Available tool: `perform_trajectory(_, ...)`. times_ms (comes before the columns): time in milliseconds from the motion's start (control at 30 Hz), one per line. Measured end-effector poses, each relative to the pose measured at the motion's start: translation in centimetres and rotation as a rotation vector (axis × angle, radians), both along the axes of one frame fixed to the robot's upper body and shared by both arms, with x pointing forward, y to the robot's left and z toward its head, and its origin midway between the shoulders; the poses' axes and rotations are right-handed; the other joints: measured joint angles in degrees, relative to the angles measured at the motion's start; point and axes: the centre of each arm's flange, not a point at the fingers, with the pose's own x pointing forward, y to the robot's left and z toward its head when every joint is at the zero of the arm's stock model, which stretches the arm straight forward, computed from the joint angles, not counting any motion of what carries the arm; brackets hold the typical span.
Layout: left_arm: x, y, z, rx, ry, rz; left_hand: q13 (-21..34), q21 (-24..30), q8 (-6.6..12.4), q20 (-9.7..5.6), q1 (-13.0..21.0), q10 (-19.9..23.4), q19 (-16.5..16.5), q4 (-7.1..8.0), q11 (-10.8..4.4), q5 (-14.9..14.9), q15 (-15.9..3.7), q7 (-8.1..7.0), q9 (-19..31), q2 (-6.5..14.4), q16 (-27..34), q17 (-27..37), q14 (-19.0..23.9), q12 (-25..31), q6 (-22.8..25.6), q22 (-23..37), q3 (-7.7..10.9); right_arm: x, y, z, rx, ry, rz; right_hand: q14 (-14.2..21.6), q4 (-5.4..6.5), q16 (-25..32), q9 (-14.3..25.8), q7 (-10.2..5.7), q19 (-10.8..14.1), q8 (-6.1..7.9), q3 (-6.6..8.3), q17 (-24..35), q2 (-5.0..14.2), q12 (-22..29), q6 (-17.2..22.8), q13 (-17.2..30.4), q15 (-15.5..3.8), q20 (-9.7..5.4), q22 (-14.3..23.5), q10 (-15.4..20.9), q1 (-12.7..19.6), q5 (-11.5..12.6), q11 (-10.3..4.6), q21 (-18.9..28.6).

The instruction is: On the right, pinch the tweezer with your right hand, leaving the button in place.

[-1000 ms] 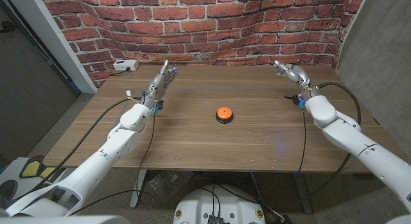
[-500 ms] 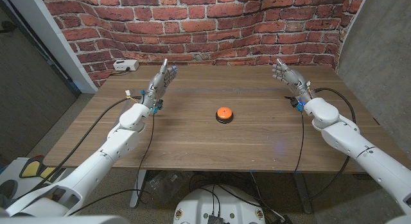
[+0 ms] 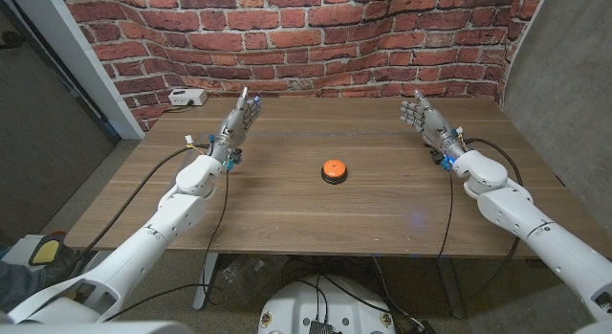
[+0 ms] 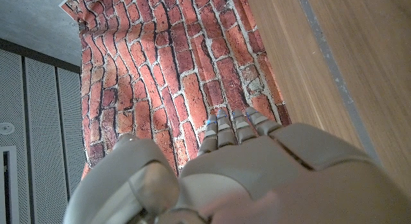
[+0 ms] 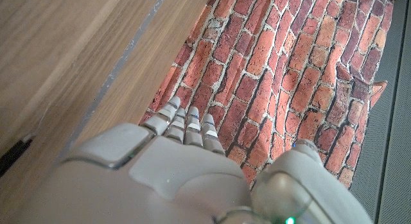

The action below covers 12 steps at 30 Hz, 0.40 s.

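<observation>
An orange button on a black base [image 3: 333, 169] sits at the middle of the wooden table [image 3: 382, 210]. My right hand [image 3: 420, 115] is raised over the table's far right part, fingers straight and together, holding nothing. It is well to the right of the button and not touching it. My right hand [image 5: 160, 172] is seen from behind, fingers pointing toward the brick wall. A thin dark tip [image 5: 14, 155] lies on the wood beside it; I cannot tell what it is. My left hand [image 3: 241, 119] is raised at the far left, empty, and its palm [image 4: 244, 166] faces inward.
A small white box [image 3: 185, 98] lies at the table's back left corner. The brick wall [image 3: 316, 37] runs right behind the table's far edge. Black cables trail from both wrists across the wood.
My right hand has drawn slightly toward me and inward, and its curled fingers have straightened. The left hand and the button are unmoved.
</observation>
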Motion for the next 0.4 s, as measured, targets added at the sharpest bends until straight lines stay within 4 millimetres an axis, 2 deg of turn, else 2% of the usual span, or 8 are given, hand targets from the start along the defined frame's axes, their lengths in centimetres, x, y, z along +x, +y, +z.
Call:
perform_trajectory(133, -0.03, 0.07, -0.25, -0.001, 0.004, 0.000, 0.0, 0.0, 0.00, 0.00, 0.0, 0.0, 0.0, 0.00, 0.00, 0.0, -0.28, 0.00, 0.0, 0.0, 0.0, 0.0, -0.3, 0.0, 0.0, 0.0, 0.00, 0.17, -0.06, -0.26, 0.020, 0.008, 0.011, 0.3, -0.16, 0.2, 0.0, 0.20, 0.3, 0.21, -0.16, 0.0, 0.00, 0.3, 0.2, 0.0, 0.21, -0.31, 0.0, 0.0, 0.0, 0.0, -0.02, 0.0)
perform_trajectory(300, -0.17, 0.20, -0.63, -0.008, 0.009, 0.003, 0.0, 0.0, 0.26, 0.00, 0.0, 0.0, 0.0, 0.00, 0.00, 0.0, -0.28, 0.00, 0.0, 0.0, 0.0, 0.0, -0.3, 0.0, 0.0, 0.0, 0.00, 0.32, -0.06, -0.26, 0.040, 0.014, 0.029, 1.6, 0.08, 0.6, 0.0, 0.18, 1.3, 0.64, -0.40, 0.0, 0.29, 1.2, 1.3, 0.0, 0.33, 0.00, -0.3, 2.0, -0.3, 0.2, 0.09, 0.6)
perform_trajectory(400, -0.25, 0.28, -0.83, -0.012, 0.009, 0.005, 0.0, 0.0, 0.26, 0.00, 0.0, 0.0, 0.0, 0.00, 0.00, 0.0, -0.28, 0.00, 0.0, 0.0, 0.0, 0.0, -0.3, 0.0, 0.0, 0.0, 0.00, 0.40, -0.06, -0.23, 0.047, 0.019, 0.037, 1.9, 0.08, 0.6, 0.0, 0.38, 1.3, 0.85, -0.40, 0.0, 0.29, 1.3, 1.7, 0.0, 0.03, 0.01, -0.3, 2.0, -0.3, 0.2, 0.09, 0.6)
